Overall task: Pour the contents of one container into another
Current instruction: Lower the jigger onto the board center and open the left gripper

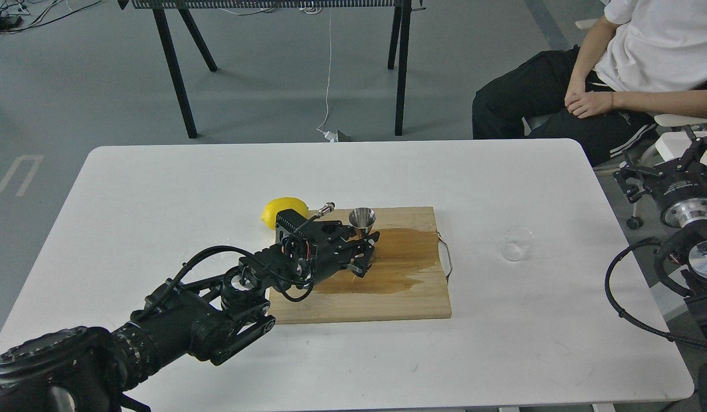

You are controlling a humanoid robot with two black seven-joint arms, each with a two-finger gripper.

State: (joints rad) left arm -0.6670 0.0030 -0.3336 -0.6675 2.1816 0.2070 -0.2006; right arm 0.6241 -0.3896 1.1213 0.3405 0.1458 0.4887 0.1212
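Note:
The steel jigger (pixel 362 220) stands upright over the wooden board (pixel 388 300), its open cone facing up. My left gripper (pixel 366 247) is opening around the jigger's lower part, with the fingers hiding the waist and lower cone. The clear glass cup (pixel 516 243) sits alone on the white table (pixel 159 183), right of the board and far from both grippers. My right gripper (pixel 699 151) hangs off the table's right edge, seen small and dark.
A dark wet patch (pixel 399 257) spreads across the board. A yellow lemon (pixel 282 209) lies at the board's back left corner, just behind my left wrist. A seated person (pixel 605 86) is beyond the table's far right corner.

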